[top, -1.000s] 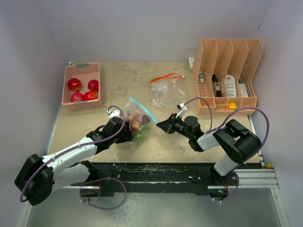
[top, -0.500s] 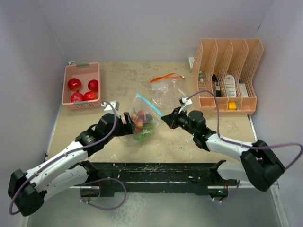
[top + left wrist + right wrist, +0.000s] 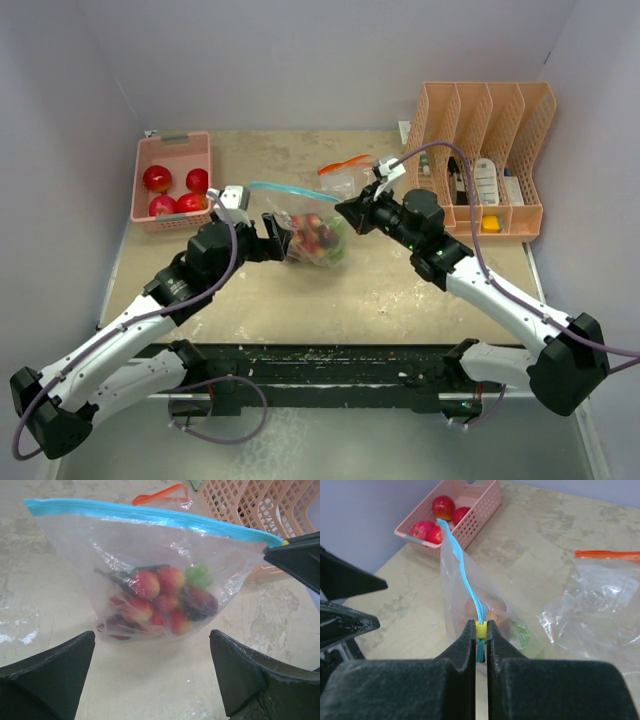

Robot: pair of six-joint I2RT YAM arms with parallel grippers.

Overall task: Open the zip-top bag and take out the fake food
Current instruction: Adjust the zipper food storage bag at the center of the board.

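Zip bag of toy fruit, seal end pinched in right gripper. Left gripper spread wide, empty. Pink basket: red apples.

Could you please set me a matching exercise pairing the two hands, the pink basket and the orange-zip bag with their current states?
Things:
1. left hand
2. right hand
3. pink basket
4. orange-zip bag

States:
A. holds red fruit
B. lies on the table near the rack
C. open, gripping nothing
D. shut on the end of the blue-zip bag

Pairs: 1-C, 2-D, 3-A, 4-B
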